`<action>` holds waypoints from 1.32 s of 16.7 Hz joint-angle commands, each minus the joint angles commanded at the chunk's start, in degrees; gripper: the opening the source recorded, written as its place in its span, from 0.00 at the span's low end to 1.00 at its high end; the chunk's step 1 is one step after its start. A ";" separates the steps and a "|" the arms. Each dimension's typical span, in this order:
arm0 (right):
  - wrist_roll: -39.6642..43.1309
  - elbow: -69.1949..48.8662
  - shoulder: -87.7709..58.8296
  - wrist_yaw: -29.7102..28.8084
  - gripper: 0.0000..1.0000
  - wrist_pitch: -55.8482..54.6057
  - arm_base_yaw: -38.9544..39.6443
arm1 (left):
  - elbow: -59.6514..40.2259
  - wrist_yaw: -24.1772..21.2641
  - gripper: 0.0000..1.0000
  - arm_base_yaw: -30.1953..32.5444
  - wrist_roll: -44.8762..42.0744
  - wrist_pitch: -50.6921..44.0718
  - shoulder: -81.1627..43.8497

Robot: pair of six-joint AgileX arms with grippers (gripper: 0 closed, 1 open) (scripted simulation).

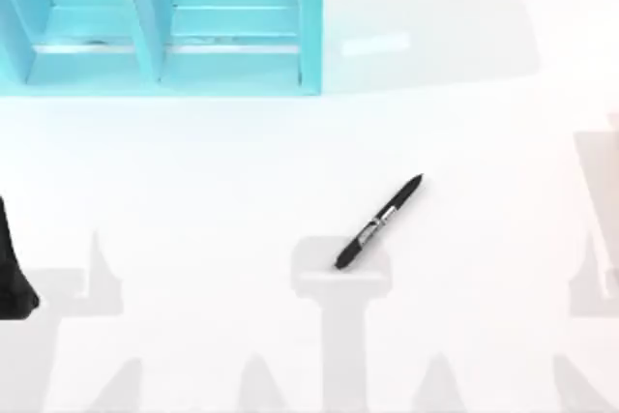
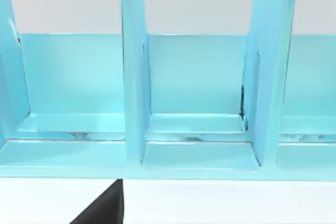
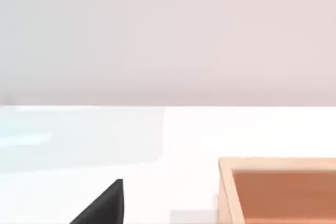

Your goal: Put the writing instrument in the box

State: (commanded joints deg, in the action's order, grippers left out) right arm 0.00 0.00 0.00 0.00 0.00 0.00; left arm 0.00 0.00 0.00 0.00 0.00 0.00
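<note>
Left claw (image 2: 103,207): just a black corner, seen from the left wrist, close in front of the blue shelf (image 2: 134,77). Cannot tell if open or shut. Not holding the pen.

Right claw (image 3: 104,206): again just a black corner, seen from the right wrist, low over the white table (image 3: 157,182). Cannot tell if open or shut. Not holding the pen either.

Left arm (image 1: 12,263): a dark shape at the left edge of the table, on the near side, well apart from the pen.

Pen (image 1: 378,221): slim and black, lying flat on the bare white table, close to the middle and a little to the right. Set on a slant, one end pointing far and right, the other end near and left. Shiny light band (image 1: 373,227) round its middle. Touching nothing but the table. Well apart from the blue shelf, which stands far and to the left.

Blue shelf: light blue, at the far left of the table, with tall thin walls (image 2: 273,66) splitting it into open slots side by side. Nothing seen inside the slots.

Wooden box (image 3: 226,187): light brown rim, open on top, darker brown inside, sitting on the white table near the right claw. Nothing seen in the part that shows. Pen not in it, out on the open table.
</note>
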 joint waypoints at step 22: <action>-47.47 -56.32 -84.40 -1.95 1.00 49.57 21.58 | 0.00 0.00 1.00 0.00 0.00 0.00 0.00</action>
State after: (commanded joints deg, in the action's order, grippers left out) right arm -47.47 -56.32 -84.40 -1.95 49.57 21.58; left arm 0.00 0.00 0.00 0.00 0.00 0.00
